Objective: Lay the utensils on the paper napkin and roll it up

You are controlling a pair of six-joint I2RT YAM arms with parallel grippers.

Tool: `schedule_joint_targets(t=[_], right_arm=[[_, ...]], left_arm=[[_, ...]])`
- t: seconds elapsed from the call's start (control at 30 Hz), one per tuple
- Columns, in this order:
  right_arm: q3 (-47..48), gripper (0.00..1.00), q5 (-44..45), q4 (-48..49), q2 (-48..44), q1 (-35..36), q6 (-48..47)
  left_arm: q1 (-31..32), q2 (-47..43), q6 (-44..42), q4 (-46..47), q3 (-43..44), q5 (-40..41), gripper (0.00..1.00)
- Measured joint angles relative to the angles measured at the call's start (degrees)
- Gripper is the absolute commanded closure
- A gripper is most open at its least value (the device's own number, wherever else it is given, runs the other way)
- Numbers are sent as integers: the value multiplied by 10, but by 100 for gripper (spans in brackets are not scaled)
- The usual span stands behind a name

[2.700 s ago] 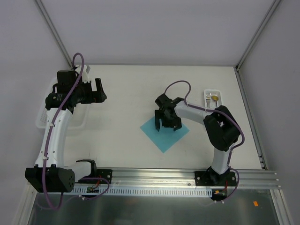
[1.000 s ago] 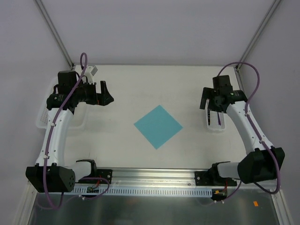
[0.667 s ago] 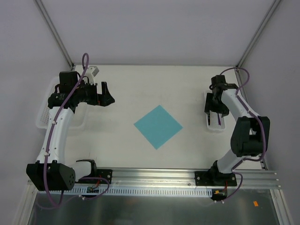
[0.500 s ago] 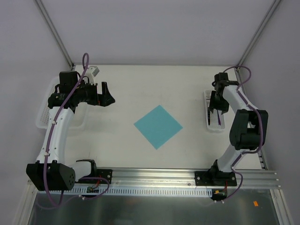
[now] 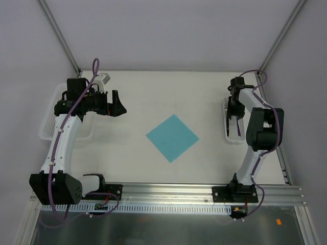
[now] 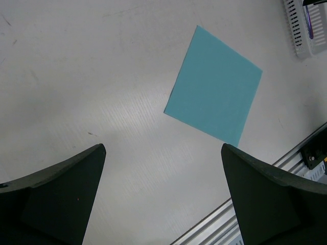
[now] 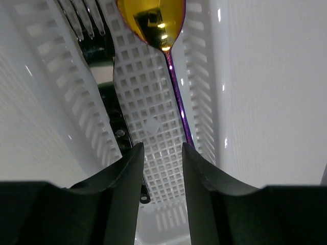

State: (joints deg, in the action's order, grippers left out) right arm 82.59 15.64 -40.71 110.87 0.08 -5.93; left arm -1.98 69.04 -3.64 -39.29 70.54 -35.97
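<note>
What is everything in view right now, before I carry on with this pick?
Thin square paper napkin: one, teal, flat at the table's centre.
Slotted plastic tray: one, white, at the table's right edge.
Metal spoon: one, gold bowl with purple handle, in the tray.
Metal fork: one, shiny silver tines, in the tray beside the spoon.
Slotted plastic basket: one, white, at the left edge, partly under the left arm.
Table: one, off-white.
Left gripper: one, black, fingers wide open above the table, nothing between them.
Right gripper: one, black, fingers narrowly apart over the tray floor.
</note>
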Motion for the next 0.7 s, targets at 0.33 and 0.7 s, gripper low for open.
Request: schedule_joint_targets(t=[0.33, 0.7], right_arm=[[21, 60, 0, 17, 40, -18, -3], [40, 67, -20, 24, 68, -23, -2]], left_arm=[[0, 13, -1, 0, 0, -6, 1], [0, 22, -1, 0, 0, -16, 1]])
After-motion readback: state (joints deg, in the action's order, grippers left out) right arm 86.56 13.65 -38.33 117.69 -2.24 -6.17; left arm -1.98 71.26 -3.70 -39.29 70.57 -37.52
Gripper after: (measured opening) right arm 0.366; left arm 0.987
